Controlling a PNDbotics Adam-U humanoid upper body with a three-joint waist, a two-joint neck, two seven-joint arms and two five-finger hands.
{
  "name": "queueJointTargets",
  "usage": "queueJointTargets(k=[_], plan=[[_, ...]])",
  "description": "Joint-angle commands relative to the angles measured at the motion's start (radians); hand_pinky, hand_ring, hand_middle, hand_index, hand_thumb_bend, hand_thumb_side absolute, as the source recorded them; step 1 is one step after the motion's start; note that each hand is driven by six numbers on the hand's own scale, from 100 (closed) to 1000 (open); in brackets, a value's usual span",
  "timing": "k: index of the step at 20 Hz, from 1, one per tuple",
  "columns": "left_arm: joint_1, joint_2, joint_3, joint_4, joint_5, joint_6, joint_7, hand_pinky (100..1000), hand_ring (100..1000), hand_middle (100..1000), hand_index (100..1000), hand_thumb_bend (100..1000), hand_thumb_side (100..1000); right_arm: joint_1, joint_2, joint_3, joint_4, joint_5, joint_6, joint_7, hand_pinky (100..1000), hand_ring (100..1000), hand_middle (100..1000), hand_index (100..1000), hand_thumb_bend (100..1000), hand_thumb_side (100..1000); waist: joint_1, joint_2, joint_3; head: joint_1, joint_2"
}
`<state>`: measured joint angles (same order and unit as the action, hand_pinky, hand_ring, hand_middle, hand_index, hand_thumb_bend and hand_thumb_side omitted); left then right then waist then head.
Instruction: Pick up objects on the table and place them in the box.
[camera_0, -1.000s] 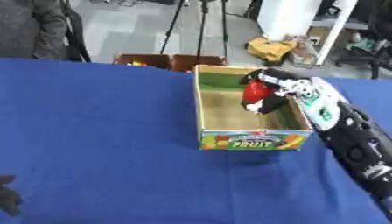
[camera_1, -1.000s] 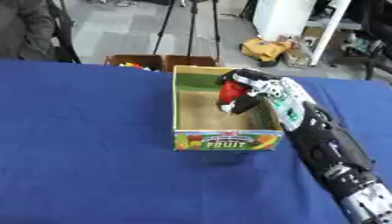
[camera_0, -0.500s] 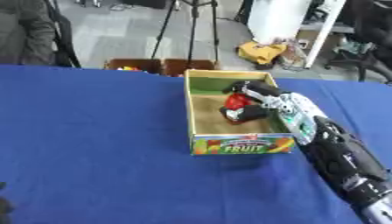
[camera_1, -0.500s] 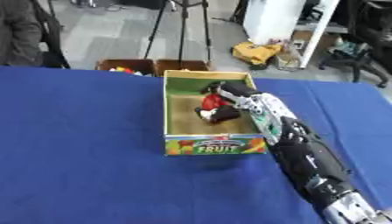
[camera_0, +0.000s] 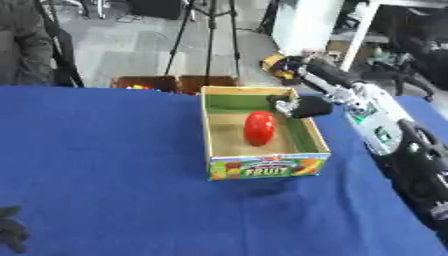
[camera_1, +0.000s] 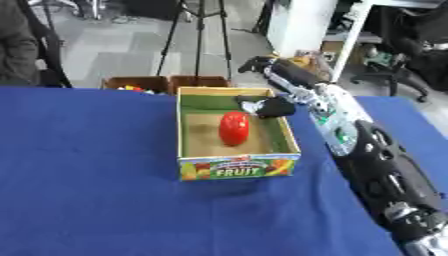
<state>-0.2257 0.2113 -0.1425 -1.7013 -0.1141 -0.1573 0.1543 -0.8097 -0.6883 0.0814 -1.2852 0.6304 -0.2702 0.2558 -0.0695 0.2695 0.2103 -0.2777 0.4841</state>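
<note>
- Lying inside the box (camera_0: 262, 167) on the blue worktop (camera_0: 105, 170), the red pepper (camera_0: 258, 127) sits apart from the right hand (camera_0: 297, 106) — empty, fingers relaxed, just beside it.
- Left hand (camera_0: 10, 235) shows at the lower left corner; its fingers — cannot tell.

A worktop (camera_0: 105, 165) draped in deep blue cloth carries a single open cardboard box (camera_0: 267, 167) with "FRUIT" printed on its front panel, standing just beside and below the robot's right hand (camera_0: 300, 106); the left hand (camera_0: 12, 232) shows at the cloth's lower left corner
</note>
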Motion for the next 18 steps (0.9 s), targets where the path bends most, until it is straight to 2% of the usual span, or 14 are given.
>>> queueJointTargets(k=[1,6,9,13,18], plan=[[0.003,-0.002,0.009,-0.007,0.0,-0.002,0.005,568,360,446,701,652,968,-0.002,-0.051,0.004,-0.06,-0.033,0.011,-0.001,648,832,824,853,197,511,0.01,-0.026,-0.011,0.035,0.018],[0.025,-0.005,0.031,-0.003,-0.001,-0.002,0.021,568,359,445,700,651,970,0.113,-0.034,0.023,-0.177,-0.106,-0.056,-0.068,577,805,788,811,100,497,0.037,-0.026,-0.125,0.13,0.036],[0.031,-0.005,0.04,-0.003,-0.004,-0.002,0.031,568,359,445,700,650,972,0.189,-0.009,0.001,-0.254,-0.153,-0.087,-0.072,552,797,776,799,100,494,0.047,-0.022,-0.162,0.147,0.043],[0.034,-0.005,0.039,-0.002,-0.004,-0.001,0.033,567,359,445,699,649,972,0.294,0.027,-0.028,-0.359,-0.193,-0.06,-0.037,536,791,769,794,100,505,0.056,-0.021,-0.179,0.146,0.057],[0.036,-0.009,0.036,0.0,-0.003,-0.002,0.03,568,358,445,698,649,973,0.404,0.069,-0.052,-0.494,-0.208,0.009,-0.01,509,782,758,789,100,523,0.061,-0.021,-0.184,0.144,0.079]])
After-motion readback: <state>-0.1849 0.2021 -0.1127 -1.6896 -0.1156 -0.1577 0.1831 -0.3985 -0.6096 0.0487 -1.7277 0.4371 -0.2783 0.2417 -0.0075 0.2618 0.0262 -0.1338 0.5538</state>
